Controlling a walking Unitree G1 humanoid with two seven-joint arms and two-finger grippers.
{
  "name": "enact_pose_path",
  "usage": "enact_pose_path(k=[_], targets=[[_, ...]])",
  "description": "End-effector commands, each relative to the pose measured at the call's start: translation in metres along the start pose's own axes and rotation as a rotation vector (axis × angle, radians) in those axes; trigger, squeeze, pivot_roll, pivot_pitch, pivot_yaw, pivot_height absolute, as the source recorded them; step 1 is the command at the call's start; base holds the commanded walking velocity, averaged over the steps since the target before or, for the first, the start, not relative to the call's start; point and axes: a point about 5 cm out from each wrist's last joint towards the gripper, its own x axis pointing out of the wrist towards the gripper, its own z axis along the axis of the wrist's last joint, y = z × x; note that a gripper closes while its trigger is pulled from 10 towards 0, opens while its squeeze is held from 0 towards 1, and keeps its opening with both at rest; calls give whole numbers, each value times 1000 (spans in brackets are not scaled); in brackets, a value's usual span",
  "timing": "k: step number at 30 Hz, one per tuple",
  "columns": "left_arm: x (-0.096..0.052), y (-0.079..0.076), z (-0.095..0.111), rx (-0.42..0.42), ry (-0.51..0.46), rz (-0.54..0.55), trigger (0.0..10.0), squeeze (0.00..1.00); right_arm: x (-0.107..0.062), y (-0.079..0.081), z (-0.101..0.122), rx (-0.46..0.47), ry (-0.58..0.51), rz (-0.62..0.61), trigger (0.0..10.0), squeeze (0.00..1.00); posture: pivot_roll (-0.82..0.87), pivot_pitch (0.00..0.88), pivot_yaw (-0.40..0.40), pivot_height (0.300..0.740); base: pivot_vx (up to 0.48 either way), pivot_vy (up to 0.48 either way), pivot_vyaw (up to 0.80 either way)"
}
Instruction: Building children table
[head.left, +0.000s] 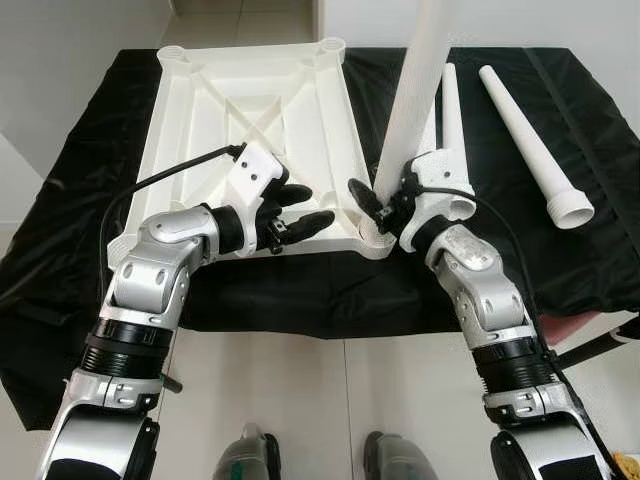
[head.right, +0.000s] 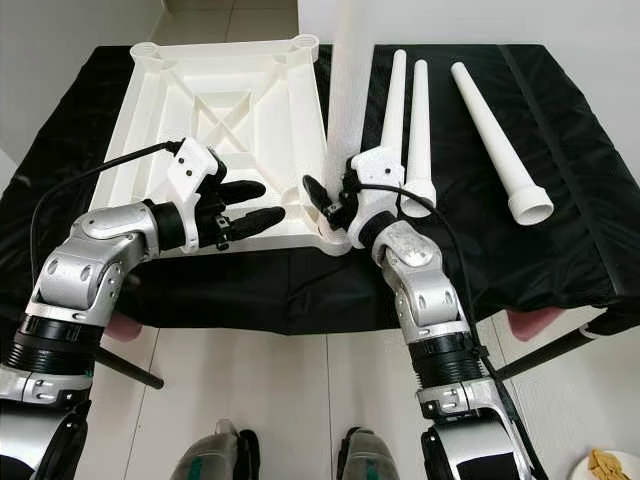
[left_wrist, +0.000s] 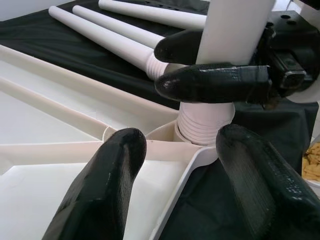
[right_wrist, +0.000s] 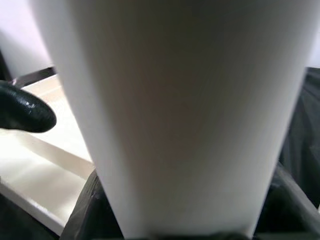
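On the black-draped table (head.left: 90, 180) I've got one white tabletop (head.left: 255, 100) lying upside down, ribbed underside up, four corner sockets, near-right socket (left_wrist: 192, 145) the only one occupied. Step in hand, as I judge it: fitting the first leg, three more to go, so early in the build. One standing leg (head.left: 415, 90) is upright with a slight tilt, its threaded end sitting in that near-right socket; in the left wrist view some threads show above the socket rim, so I read it as not fully seated. My right pincer (head.left: 372, 200) is clenched around the standing leg low down, just above the socket. My left pincer (head.left: 300, 212) is released, fingers spread, hovering over the near edge of the tabletop just beside that corner, gripping nothing; can't tell if it touches the plastic. Next move, my call: twist the leg down until the threads vanish while the left pincer pins the tabletop so it doesn't spin or slide on the cloth. Spare legs (head.right: 410, 130): three, lying flat on the cloth to the right of the tabletop, two close together, the third (head.right: 500, 140) further right, flared ends toward me. Count: one tabletop, four legs total, two pincers.
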Motion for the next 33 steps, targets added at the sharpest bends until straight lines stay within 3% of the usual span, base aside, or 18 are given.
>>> enact_pose_path(k=[1,8,18,33], targets=[[-5,6,-2,-4,12,124,10000,0,-5,10,-16,-5,68,65,10000,0,4,101,41,740,0,0,0],[-6,7,-2,-3,13,129,10000,0,-11,17,-19,-28,72,132,10000,0,4,92,39,740,0,0,0],[-7,8,-1,-3,12,132,10000,0,-8,4,-25,135,111,55,10000,0,3,82,40,740,0,0,0],[-8,9,-1,-3,13,139,10000,0,-7,-11,-39,261,191,-66,10000,0,6,79,40,740,0,0,0]])
